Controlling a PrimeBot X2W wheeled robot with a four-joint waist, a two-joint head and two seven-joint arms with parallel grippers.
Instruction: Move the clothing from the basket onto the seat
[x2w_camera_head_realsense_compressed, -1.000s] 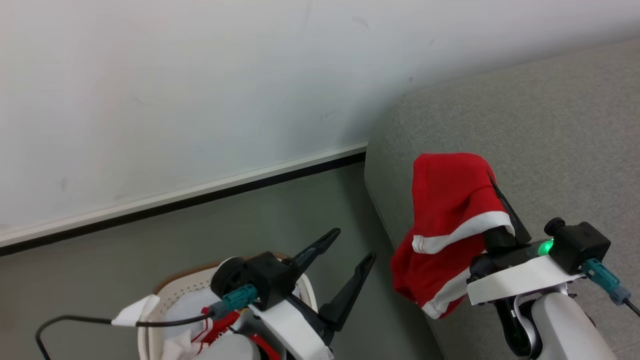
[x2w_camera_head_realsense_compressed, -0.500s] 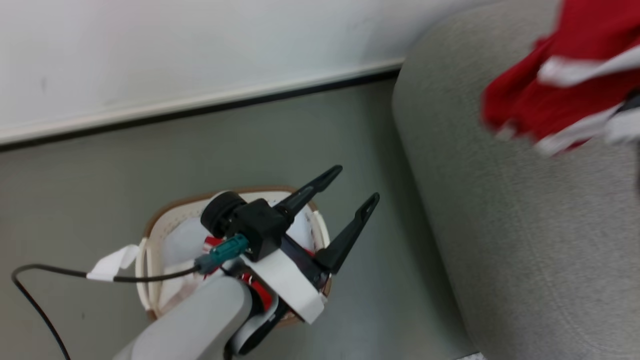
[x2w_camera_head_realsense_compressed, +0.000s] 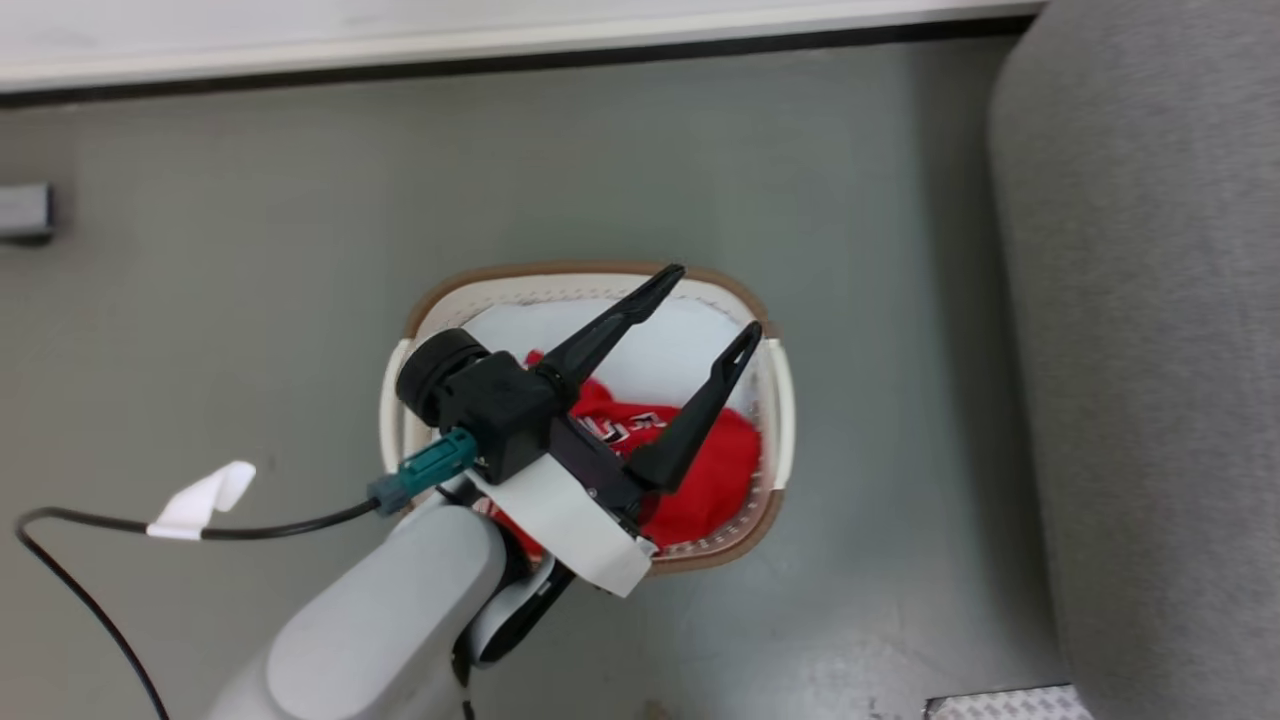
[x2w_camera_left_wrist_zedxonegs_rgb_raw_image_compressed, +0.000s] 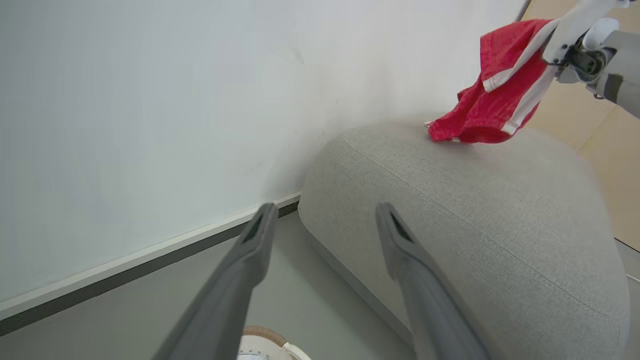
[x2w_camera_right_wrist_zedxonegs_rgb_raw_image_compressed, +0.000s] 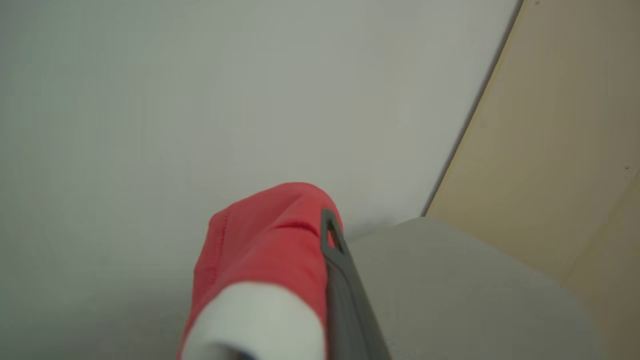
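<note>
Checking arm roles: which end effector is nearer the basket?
Left. The left end effector hangs above the basket; the right end effector holds a red garment over the seat.

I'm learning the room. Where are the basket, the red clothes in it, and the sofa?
laundry basket (x2w_camera_head_realsense_compressed: 545, 271): head view, brown far rim.
red lettered garment (x2w_camera_head_realsense_compressed: 720, 465): head view, plain red part.
grey sofa (x2w_camera_head_realsense_compressed: 1150, 350): head view, fabric top.
</note>
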